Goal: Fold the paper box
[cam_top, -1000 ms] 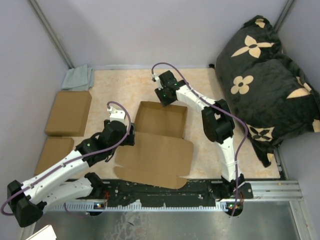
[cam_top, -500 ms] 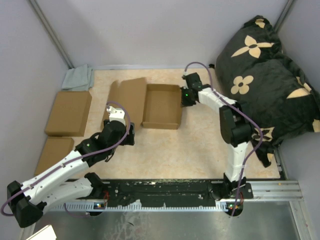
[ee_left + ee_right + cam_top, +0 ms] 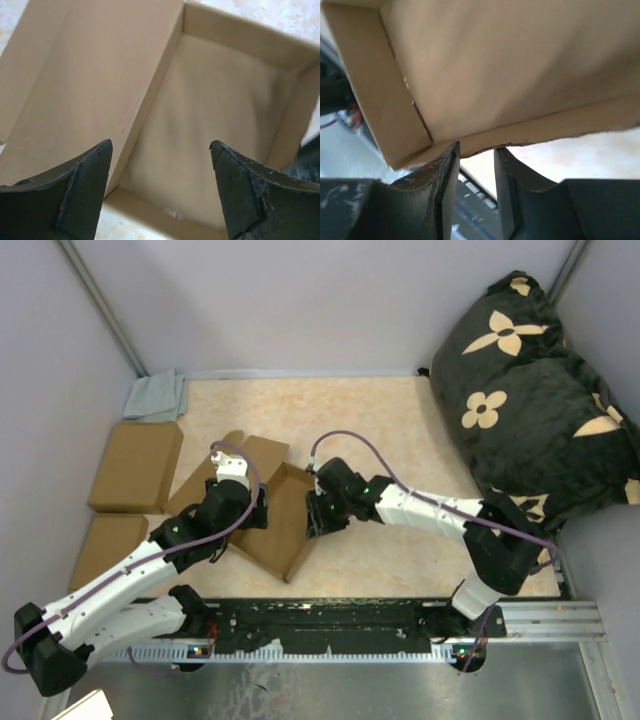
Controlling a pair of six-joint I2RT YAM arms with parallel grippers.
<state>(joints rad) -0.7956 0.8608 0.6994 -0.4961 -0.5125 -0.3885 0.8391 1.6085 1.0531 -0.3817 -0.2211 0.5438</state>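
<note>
The matte black left fingers [image 3: 75, 200] stand wide apart above the plain brown cardboard paper box [image 3: 285, 530], a smooth-walled open tray lying askew on the mottled beige desk [image 3: 400, 420]. The right fingers [image 3: 440, 190] stand narrowly apart at its raw-edged wall, and I cannot tell whether they pinch it. The left arm hides part of its flap.

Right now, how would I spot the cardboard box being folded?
On the beige tabletop, look between the two robot arms. The paper box lies there: an open tray with its lid flap spread, while the two boxes by the left wall are closed.
</note>
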